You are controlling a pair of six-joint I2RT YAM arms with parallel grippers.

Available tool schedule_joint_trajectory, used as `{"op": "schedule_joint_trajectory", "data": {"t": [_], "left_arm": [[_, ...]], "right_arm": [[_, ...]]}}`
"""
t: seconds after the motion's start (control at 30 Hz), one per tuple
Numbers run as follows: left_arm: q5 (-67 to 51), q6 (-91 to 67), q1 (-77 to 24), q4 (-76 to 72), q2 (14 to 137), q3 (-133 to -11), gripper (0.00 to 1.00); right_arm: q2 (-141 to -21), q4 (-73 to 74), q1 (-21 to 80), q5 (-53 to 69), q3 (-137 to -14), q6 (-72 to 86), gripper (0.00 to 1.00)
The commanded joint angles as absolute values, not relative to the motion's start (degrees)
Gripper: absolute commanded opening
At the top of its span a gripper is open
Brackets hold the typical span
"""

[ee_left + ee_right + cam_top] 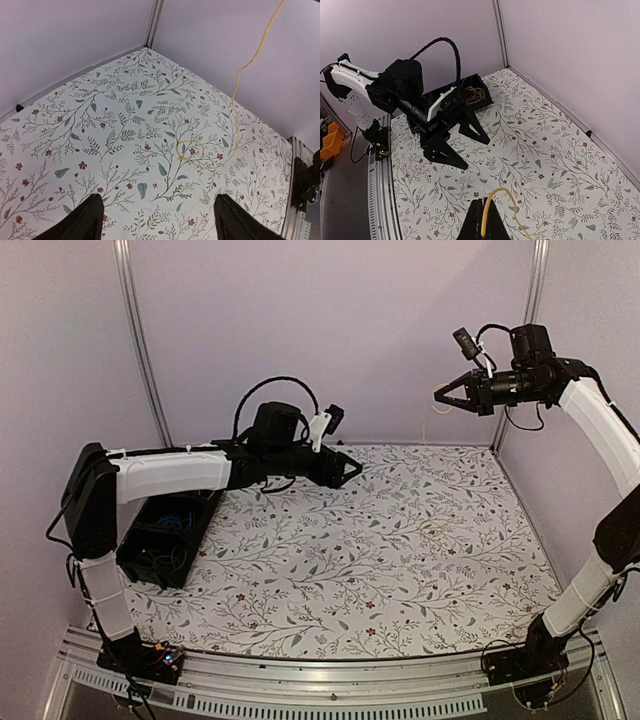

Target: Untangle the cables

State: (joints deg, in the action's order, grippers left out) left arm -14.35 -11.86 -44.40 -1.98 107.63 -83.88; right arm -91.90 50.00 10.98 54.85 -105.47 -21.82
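**Yellow cable clamped in raised right gripper; left gripper open over table**

Floral-print table [400,570] fills the workspace, with plain pale walls behind and to the sides.

Left arm [170,472] reaches out level from the left, over the left half of the table. Right arm [600,420] is raised high at the right side, its wrist pointing left and well above the surface.

Black bin [140,562] sits on the table's left edge, under the left arm. Loose cables lie inside it: blue cables [180,523] show from the top view, and yellow strands [474,93] show from the right wrist view. How they are wound together cannot be told.

Left gripper [159,200]: jaws spread wide apart, holding nothing, hovering above the cloth. Its two dark fingers [87,220] frame bare cloth between them.

Right gripper [441,396]: jaws pressed together on the upper end of one yellow cable [235,97].

- The cable hangs from the closed jaws down in a wavy line to the table.
- Its lower end lies on the cloth near the centre-right, curled into a small loop.
- The loop lies ahead of the left gripper, apart from both fingers.
- It is well apart from the bin.
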Motion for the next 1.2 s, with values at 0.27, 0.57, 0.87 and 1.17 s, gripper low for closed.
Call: {"op": "schedule_joint_trajectory", "data": {"t": [0.27,0.57,0.87,1.17], "left_arm": [[-18.8,-0.2,-52.0,2.6,118.0,-92.5,0.71],[-17.7,0.3,-53.0,1.4,128.6,-99.7,0.60],[-17.6,-20.6,-51.4,1.7,135.2,-102.8,0.62],[-19.0,-29.7,-51.4,11.1,141.2,-110.1,0.68]], "right_arm": [[-92.8,49.6,11.4,55.5,-106.0,-21.7,0.00],[-92.3,50.8,11.5,56.1,-104.8,-22.5,0.00],[-91.3,60.6,11.4,53.3,-93.3,-34.8,0.00],[-80.9,58.7,11.4,43.4,-69.0,-46.1,0.39]]}}
